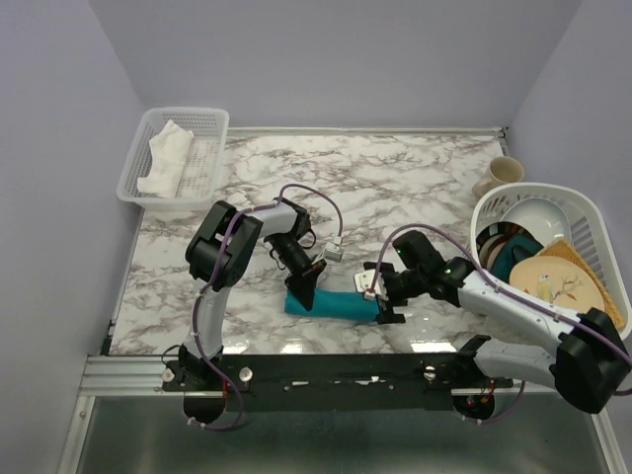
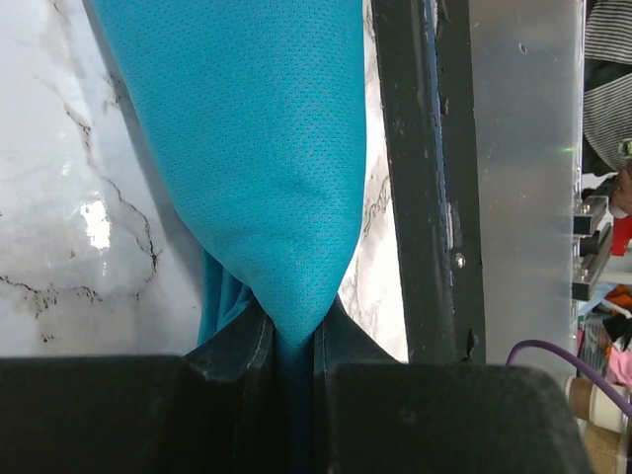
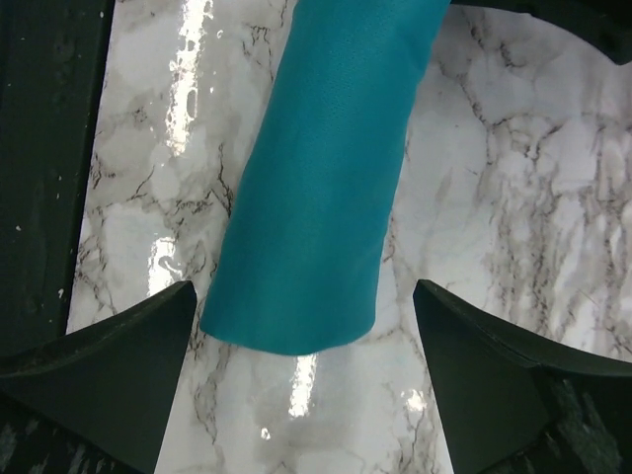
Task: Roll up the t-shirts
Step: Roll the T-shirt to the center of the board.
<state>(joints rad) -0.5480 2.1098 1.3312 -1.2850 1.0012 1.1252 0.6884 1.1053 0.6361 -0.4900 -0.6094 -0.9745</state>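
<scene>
Since the teal t-shirt (image 1: 334,305) lies as a tight tube on the marble worktop (image 1: 395,178) near its front edge, the rolling looks all but finished. The left gripper (image 1: 304,292) has its jaws clamped on the tube's left end, while the right gripper (image 1: 388,309) holds its jaws wide apart, astride the right end without touching it. The next move calls for the right gripper to close so nothing unrolls. The pinched end is hidden, and a loose fold perhaps hangs beside it.

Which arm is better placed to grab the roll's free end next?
Right: the right gripper, open, straddles the rolled t-shirt at its loose end; the left gripper is pinching the other end.
</scene>
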